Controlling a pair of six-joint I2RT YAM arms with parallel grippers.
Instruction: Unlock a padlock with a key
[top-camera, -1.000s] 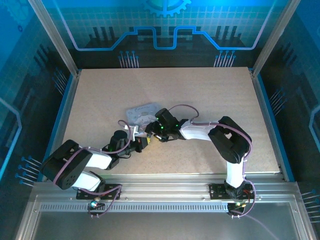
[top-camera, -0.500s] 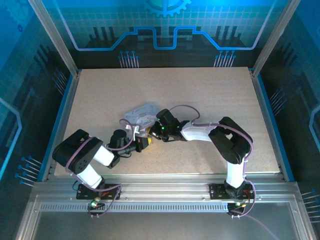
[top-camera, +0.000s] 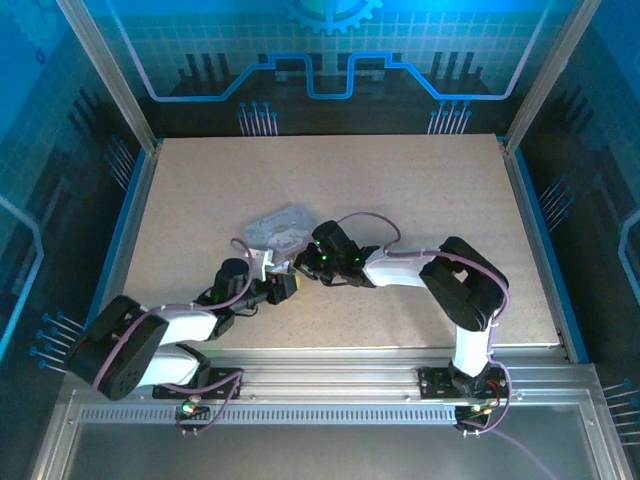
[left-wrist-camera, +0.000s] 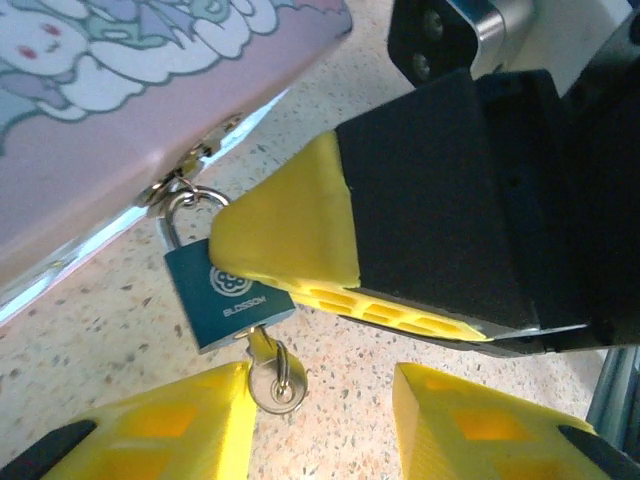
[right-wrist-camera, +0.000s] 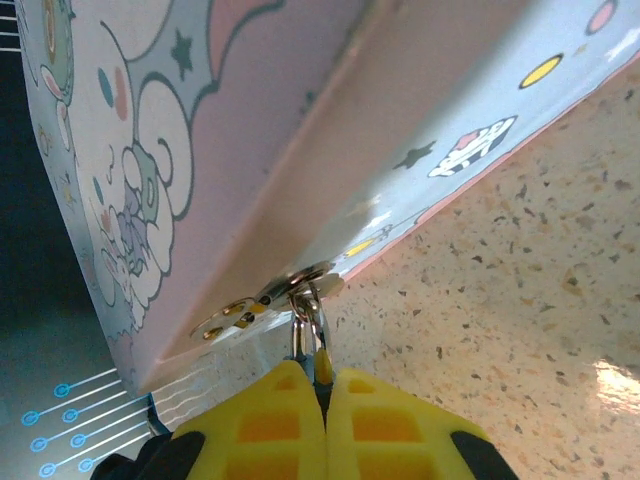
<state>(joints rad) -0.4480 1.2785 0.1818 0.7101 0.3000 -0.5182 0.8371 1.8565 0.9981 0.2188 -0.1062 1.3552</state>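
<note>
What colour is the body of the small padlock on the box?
Dark teal-blue with a white round logo; the small block-shaped padlock shows best in left wrist view.

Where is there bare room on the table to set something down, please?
The far half of the table beyond the tin is bare, as is its right side. Crowded: the tin's near edge, where the left gripper and right gripper meet at the padlock.
</note>
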